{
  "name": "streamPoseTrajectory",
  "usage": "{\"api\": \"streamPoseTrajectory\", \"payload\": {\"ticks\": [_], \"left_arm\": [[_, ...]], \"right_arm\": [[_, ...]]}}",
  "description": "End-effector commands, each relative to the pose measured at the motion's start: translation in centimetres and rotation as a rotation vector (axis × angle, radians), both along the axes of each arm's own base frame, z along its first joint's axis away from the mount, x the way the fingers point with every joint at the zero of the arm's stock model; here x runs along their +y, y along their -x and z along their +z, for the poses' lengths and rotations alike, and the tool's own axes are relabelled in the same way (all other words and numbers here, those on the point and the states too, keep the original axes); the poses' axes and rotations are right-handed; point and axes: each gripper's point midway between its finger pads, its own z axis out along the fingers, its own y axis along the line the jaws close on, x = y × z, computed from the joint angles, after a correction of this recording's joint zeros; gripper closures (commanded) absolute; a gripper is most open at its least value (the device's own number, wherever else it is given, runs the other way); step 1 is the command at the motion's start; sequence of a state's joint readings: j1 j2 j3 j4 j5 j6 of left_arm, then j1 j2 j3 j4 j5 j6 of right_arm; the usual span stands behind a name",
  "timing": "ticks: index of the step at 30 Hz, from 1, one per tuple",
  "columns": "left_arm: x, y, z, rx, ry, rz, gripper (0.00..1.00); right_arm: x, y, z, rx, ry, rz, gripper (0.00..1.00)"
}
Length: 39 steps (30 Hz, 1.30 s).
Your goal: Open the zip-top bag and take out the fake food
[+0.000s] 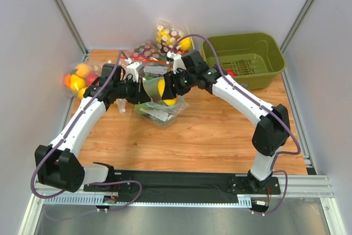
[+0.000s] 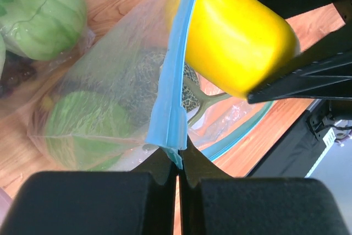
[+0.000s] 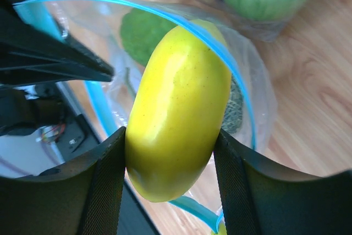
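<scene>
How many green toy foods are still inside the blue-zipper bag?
2 visible: a smooth green ball low in the zip-top bag, and a netted grey-green piece beside it. Others may be hidden.

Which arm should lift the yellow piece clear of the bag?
Right. The right tool already clamps the yellow lemon-shaped plastic toy at the mouth of the clear teal-zippered bag, while the left tool pinches the bag's zipper strip.
</scene>
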<state>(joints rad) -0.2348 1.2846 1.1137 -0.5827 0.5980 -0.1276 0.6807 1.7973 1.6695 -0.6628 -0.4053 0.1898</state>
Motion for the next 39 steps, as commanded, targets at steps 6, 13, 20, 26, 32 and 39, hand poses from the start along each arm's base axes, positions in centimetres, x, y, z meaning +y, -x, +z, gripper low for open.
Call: {"api": "streamPoseTrajectory", "payload": {"ticks": [6,13,20,26,32,39], "left_arm": [[0.2,-0.5,0.2,-0.013,-0.005,0.012,1.00],[0.2,-0.6,0.1,-0.008,-0.010,0.015,1.00],[0.2,-0.6,-0.1,-0.004,-0.012,0.014,1.00],[0.3,-0.5,-0.1,-0.004,-0.016,0.015,1.00],[0.3,-0.5,0.2,-0.015,-0.016,0.014,1.00],[0.3,-0.5,0.4,-0.020,-0.012,0.011,1.00]], "right_arm": [[-0.2,2.5,6.4,0.095,-0.301,0.206,0.69],[-3.5,2.0,9.3,0.109,-0.435,0.231,0.71],[-6.7,-1.6,10.5,0.012,-0.465,0.082,0.72],[-8.7,-4.9,12.8,-0.166,-0.465,-0.075,0.72],[-15.7,-11.4,11.8,-0.266,-0.313,-0.380,0.72],[-23.8,-16.9,9.1,-0.358,-0.007,-0.668,0.69]]}}
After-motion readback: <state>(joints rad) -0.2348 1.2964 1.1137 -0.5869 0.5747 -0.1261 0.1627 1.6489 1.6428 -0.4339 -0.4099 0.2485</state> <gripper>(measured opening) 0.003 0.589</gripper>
